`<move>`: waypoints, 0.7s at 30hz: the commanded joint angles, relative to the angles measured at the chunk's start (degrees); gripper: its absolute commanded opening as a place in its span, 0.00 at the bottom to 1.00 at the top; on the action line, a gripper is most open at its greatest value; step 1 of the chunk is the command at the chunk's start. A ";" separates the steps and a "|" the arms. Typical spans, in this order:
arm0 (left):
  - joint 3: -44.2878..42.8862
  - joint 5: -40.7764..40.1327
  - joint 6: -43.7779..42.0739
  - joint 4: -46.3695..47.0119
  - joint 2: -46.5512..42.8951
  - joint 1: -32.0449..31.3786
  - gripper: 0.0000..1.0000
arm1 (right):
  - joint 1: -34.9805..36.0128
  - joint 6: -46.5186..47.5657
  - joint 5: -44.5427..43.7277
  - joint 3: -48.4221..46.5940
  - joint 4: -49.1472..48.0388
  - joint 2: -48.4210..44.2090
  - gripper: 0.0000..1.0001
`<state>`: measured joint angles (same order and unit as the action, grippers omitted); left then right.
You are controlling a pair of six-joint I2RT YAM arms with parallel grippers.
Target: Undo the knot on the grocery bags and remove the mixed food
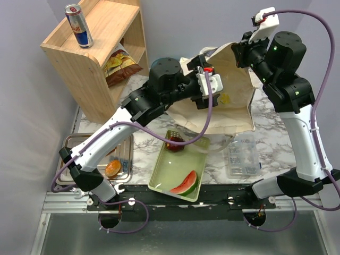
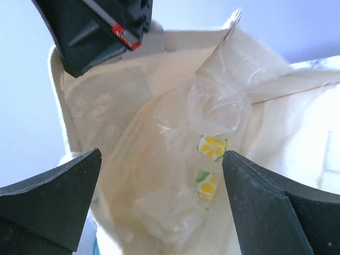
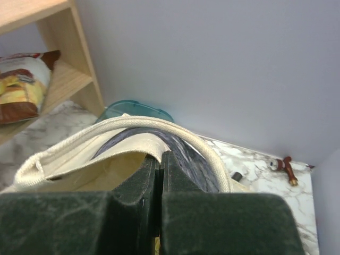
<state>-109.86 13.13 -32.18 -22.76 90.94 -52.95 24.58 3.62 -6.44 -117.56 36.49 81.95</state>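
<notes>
A cream cloth tote bag point(image 1: 234, 109) with a rope handle point(image 3: 159, 125) stands at the back of the table, its mouth held open. My right gripper point(image 1: 243, 52) is shut on the bag's rim point(image 3: 161, 159). My left gripper point(image 1: 215, 95) is open and empty at the bag's mouth point(image 2: 162, 159). Inside lies thin translucent plastic point(image 2: 218, 106) with two lemon-print pieces point(image 2: 212, 147). A dark red apple point(image 1: 175, 142) and a watermelon wedge point(image 1: 184, 184) lie in the green basket point(image 1: 159, 170). No knot shows.
A bread roll point(image 1: 112, 168) lies on a metal tray point(image 1: 71, 143) at the left. A wooden shelf point(image 1: 101, 40) holds a chips bag point(image 1: 119, 65) and, on top, a blue-silver can point(image 1: 78, 25). A clear plastic box point(image 1: 241, 154) lies right of the basket.
</notes>
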 commanded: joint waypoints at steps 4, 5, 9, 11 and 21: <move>1.72 9.65 6.79 1.51 -5.28 0.39 0.99 | -0.28 7.51 -19.51 3.84 -12.01 -1.51 0.01; 1.59 9.20 6.89 1.10 -5.38 0.39 0.99 | -0.78 7.98 -20.37 4.91 -12.72 -1.69 0.01; 2.54 7.32 6.34 -0.13 -5.80 0.48 0.99 | -4.84 8.11 -20.98 8.64 -14.25 -1.73 0.01; 3.78 7.27 6.60 0.06 -6.37 0.48 0.98 | -9.81 5.37 -17.96 9.23 -13.26 -0.92 0.01; 6.05 4.85 7.82 -0.78 -7.33 1.25 0.98 | -39.43 -4.92 1.36 12.20 -9.62 10.10 0.01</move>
<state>-104.71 19.09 -25.65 -22.94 85.60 -52.51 -5.39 2.37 -12.86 -108.84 30.00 88.86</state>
